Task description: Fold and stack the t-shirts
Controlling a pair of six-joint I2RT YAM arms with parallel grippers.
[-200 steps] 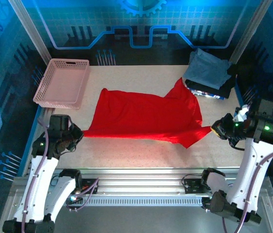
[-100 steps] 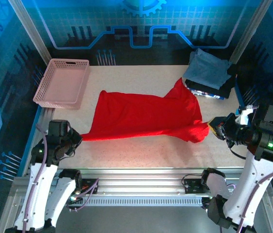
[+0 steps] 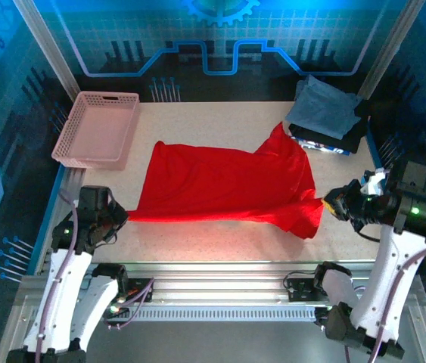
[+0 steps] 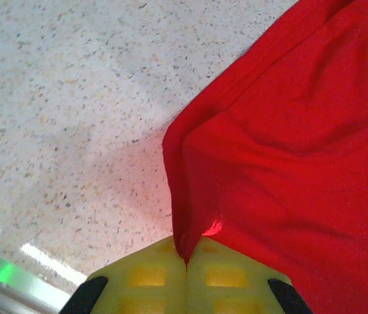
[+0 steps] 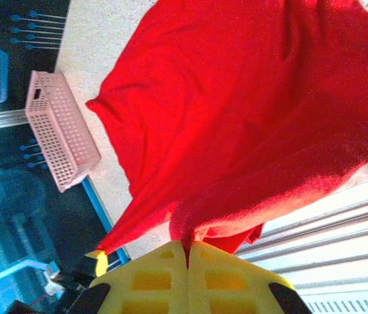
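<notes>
Both grippers are clenched on the red t-shirt [image 3: 228,181]: left gripper [image 3: 119,217] at its near-left corner, right gripper [image 3: 329,203] at its near-right corner. I see the cloth stretched between them over the table [image 3: 220,246], with the folded shirts [image 3: 322,110] well beyond, at far right.

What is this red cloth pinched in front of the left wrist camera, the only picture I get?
Observer: A red t-shirt spread across the table; the right gripper is shut on its other near corner.
Operator: Any more shirts?
Observer: Yes, a folded grey-blue shirt tops a dark pile at the far right corner.
Operator: And on the left?
Observer: A pink basket stands at the far left, apart from the red t-shirt.
</notes>
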